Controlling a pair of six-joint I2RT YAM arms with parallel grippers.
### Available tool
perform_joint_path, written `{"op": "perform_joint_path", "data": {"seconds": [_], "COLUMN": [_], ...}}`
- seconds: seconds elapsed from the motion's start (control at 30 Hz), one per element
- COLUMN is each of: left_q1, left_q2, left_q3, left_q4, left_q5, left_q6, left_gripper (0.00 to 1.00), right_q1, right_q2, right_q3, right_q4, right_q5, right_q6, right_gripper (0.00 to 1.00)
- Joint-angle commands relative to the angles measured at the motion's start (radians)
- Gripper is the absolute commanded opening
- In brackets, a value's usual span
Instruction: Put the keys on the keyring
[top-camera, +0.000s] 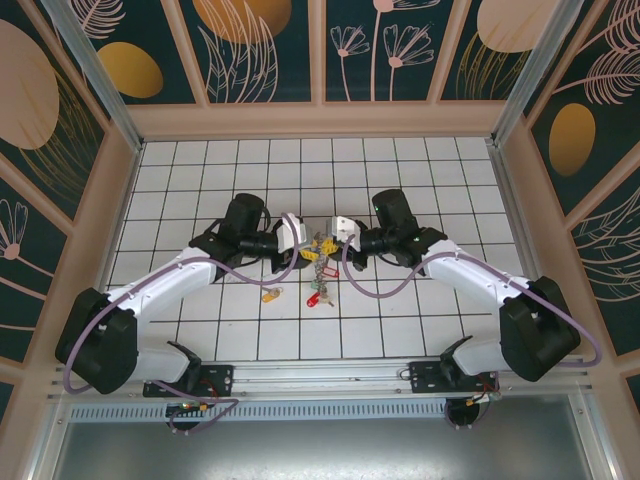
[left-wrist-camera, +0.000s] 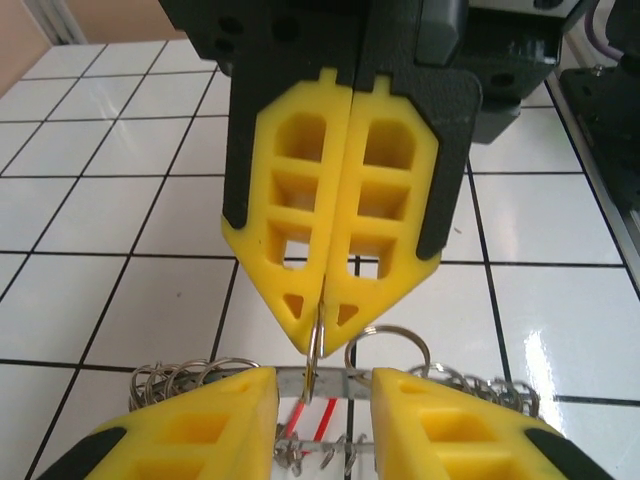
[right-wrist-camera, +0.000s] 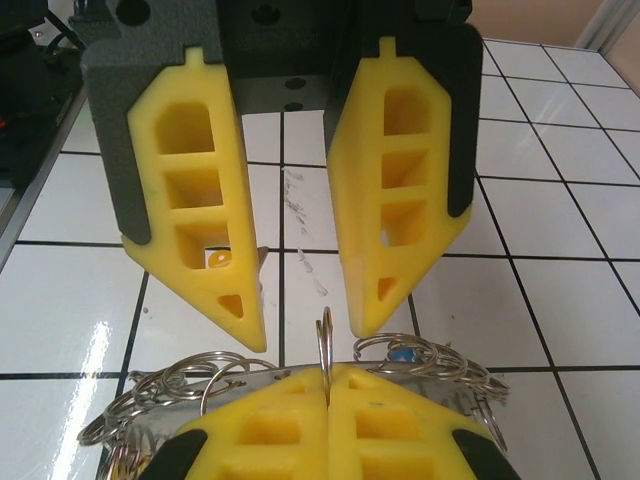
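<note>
The keys (top-camera: 320, 248) hang bunched above the middle of the surface (top-camera: 200, 180), between the two wrists. Their wire rings crowd along a flat metal band that I take to be the keyring (left-wrist-camera: 295, 378). One small ring (right-wrist-camera: 325, 345) stands on edge, upright out of the bunch.

The right fingers (left-wrist-camera: 290, 200) are pressed fully together on this ring, and its free arc pokes out past their tips. The left fingers (right-wrist-camera: 190, 190) stand partly apart with nothing in them. One tip sits at each side of that free arc, and as far as I can tell neither touches it.

In the top view a loose yellow key (top-camera: 270, 294) lies at about 7 o'clock from the bunch. A red key (top-camera: 318, 296) at about 6 o'clock is part of the bunch. The yellow key is near the bunch but apart from it.

The step in hand looks like the left fingers taking a second hold on the pinched ring.
- Centre the gap on the wire first, then close slowly so both pads meet it together.
- A ring this thin will likely twist or slip if one pad arrives first.
- The right fingers should hold firm until the left grip is sure.
- Grip only the free arc, because the neighbouring rings sit just beside it and could get caught.
</note>
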Motion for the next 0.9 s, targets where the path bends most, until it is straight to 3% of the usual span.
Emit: {"op": "perform_joint_path", "data": {"seconds": [0.0, 0.1, 0.27, 0.5, 0.6, 0.87], "left_q1": [-0.005, -0.004, -0.004, -0.003, -0.004, -0.004], "left_q2": [-0.020, -0.022, -0.020, -0.033, -0.041, -0.069], "left_q3": [-0.021, -0.022, -0.028, -0.043, -0.044, -0.084], "left_q4": [0.082, 0.091, 0.091, 0.095, 0.096, 0.221], "left_q5": [0.045, 0.048, 0.045, 0.039, 0.032, 0.044], "left_q6": [-0.036, -0.037, -0.032, -0.026, -0.020, -0.067], "left_gripper": [0.30, 0.23, 0.22, 0.13, 0.00, 0.00], "right_q1": [-0.003, -0.003, -0.004, -0.008, -0.008, -0.001], "right_q2": [-0.033, -0.037, -0.050, -0.062, -0.064, -0.060], "right_q3": [-0.008, -0.009, -0.017, -0.029, -0.030, -0.027], "right_q4": [0.068, 0.063, 0.075, 0.098, 0.092, 0.072], "right_q5": [-0.057, -0.057, -0.061, -0.073, -0.075, -0.084], "right_q6": [0.014, 0.010, 0.015, 0.026, 0.023, 0.020], "right_gripper": [0.00, 0.00, 0.00, 0.00, 0.00, 0.00]}}
